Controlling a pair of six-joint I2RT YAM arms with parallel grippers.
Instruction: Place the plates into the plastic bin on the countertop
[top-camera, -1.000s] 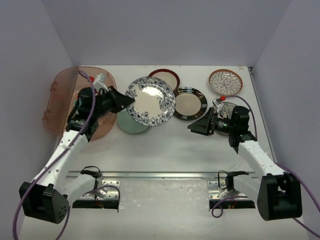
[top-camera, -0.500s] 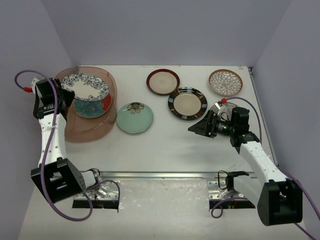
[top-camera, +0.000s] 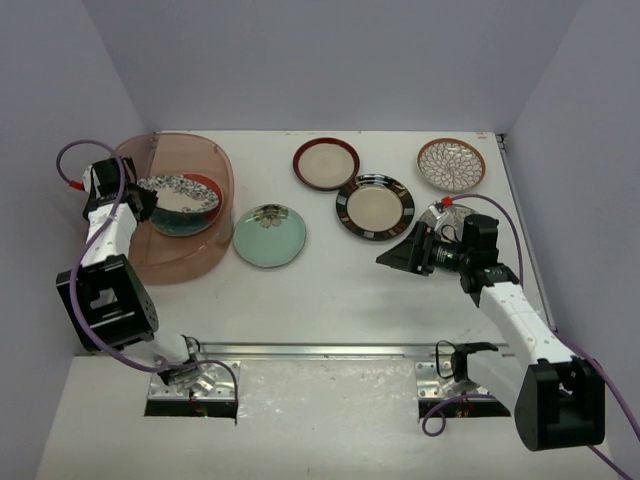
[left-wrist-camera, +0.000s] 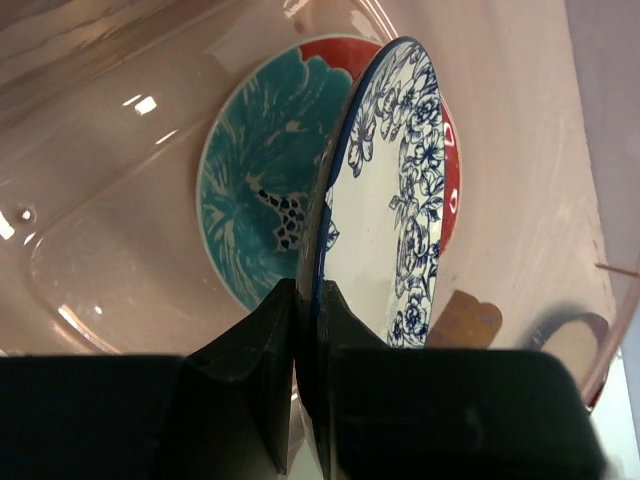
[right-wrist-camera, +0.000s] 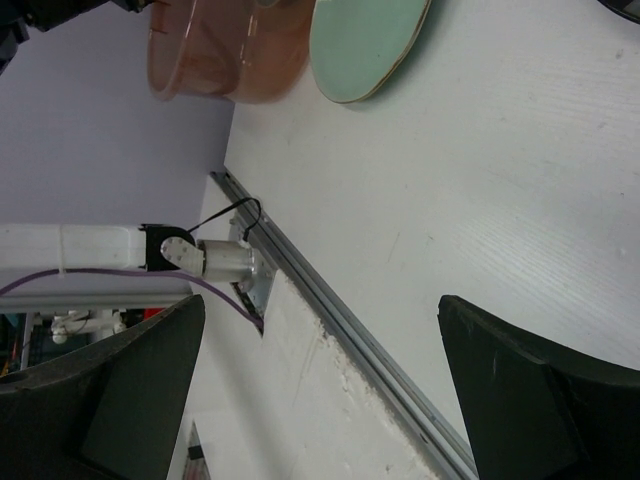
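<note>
My left gripper (top-camera: 140, 200) is inside the plastic bin (top-camera: 185, 258), shut on the rim of the blue-white floral plate (left-wrist-camera: 385, 220). It holds this plate tilted on edge above the red-and-teal plate (left-wrist-camera: 255, 200), which lies flat in the bin. On the countertop lie the mint green plate (top-camera: 270, 236), the brown-rimmed cream plate (top-camera: 326, 163), the black-rimmed cream plate (top-camera: 375, 207) and the brown-white petal plate (top-camera: 451, 164). The grey deer plate (top-camera: 436, 213) is mostly hidden under my right arm. My right gripper (top-camera: 388, 258) is open and empty, above the countertop right of the mint plate.
A metal rail (top-camera: 320, 350) runs along the near edge of the countertop (top-camera: 330, 290) and also shows in the right wrist view (right-wrist-camera: 340, 325). Pale lilac walls enclose the back and both sides. The left arm's base (top-camera: 223, 378) stands just in front of the bin.
</note>
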